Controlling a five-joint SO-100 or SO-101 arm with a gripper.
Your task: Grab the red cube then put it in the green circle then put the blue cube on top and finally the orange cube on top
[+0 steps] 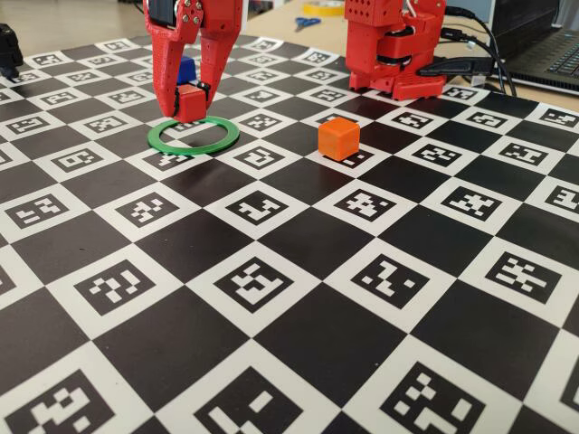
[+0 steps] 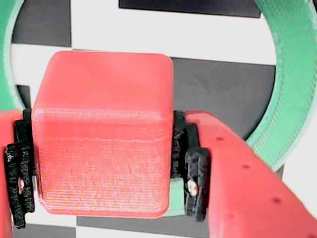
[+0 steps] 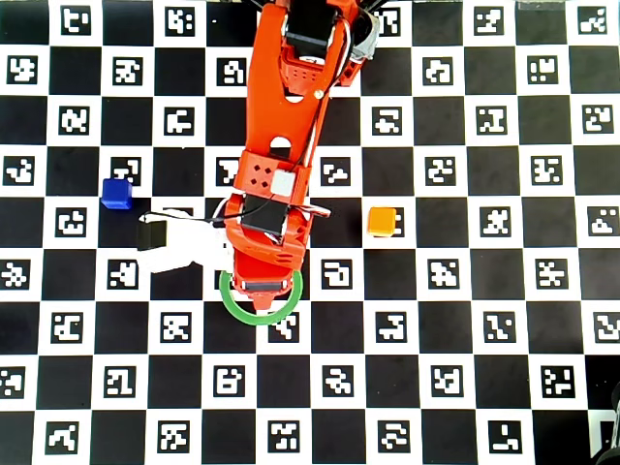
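The hand [image 1: 191,101] clenches the red cube [image 1: 190,102] just above the green circle [image 1: 194,136]; blue cube [image 3: 116,194] and orange cube [image 1: 338,138] sit apart

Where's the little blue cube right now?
In the overhead view, the small matte blue cube sits on the checkered board at the left, away from the thin green ring and the red arm.

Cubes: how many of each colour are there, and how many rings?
Red cube: 1, held in the gripper
Blue cube: 1
Orange cube: 1
Green ring: 1
Total: 4
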